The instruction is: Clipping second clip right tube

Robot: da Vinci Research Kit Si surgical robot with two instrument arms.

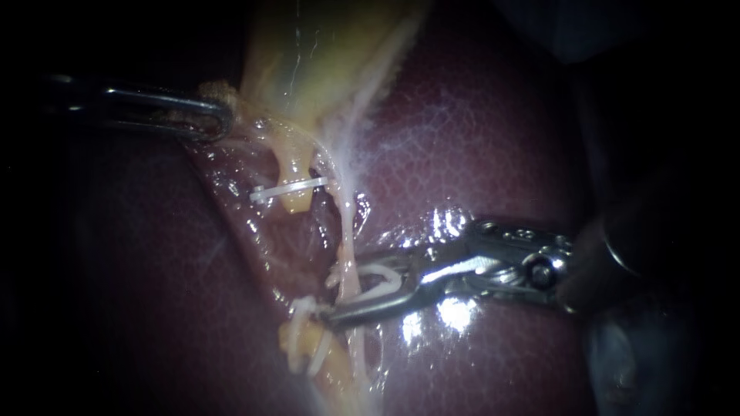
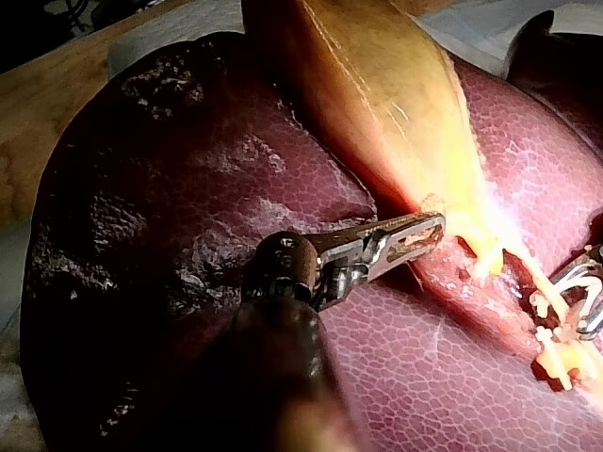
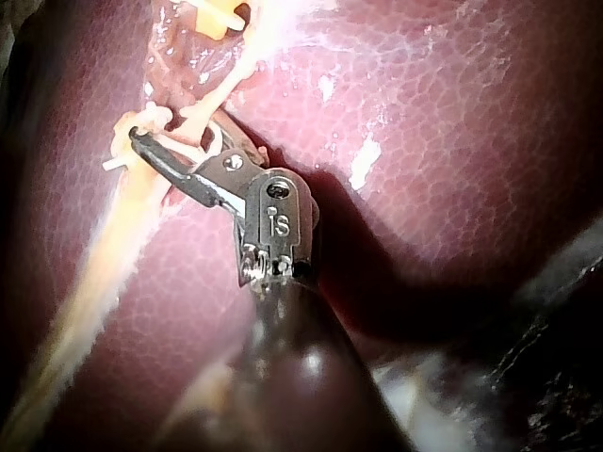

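**Second clip on the right tube, before closure.** The right instrument point(image 1: 362, 296) lies across the liver point(image 1: 501, 139). Its jaws stand narrowly apart and carry a white clip point(image 1: 383, 279), each jaw seated against one of its legs. The clip's open mouth straddles the right tube point(image 1: 349, 246) — a thin, pale, stringy strand running down from the gallbladder point(image 1: 324, 46) into the fatty bed.

The clip appears to be in position but not yet pressed flat. Squeezing it home and releasing it are judged to be left.

Just beside the jaw tips, white clip material point(image 1: 307, 312) sits on a yellow lower stump point(image 1: 297, 335). Whether any of it belongs to the right tube cannot be told. Higher up, a closed clip point(image 1: 289, 187), a flat white bar, crosses a short yellow upper stump point(image 1: 294, 202).

The left instrument point(image 1: 218, 115) has its jaws closed on the gallbladder's neck, apparently drawing it taut.

Textures:
- **Liver:** smooth, wet and dark maroon, with a fine mosaic pattern and bright glints.
- **Gallbladder:** translucent yellow-green and slack-walled.
- **Tissue about the tubes:** wispy, white and filmy.
- **Instruments and clips:** polished steel — the clips a matte white.
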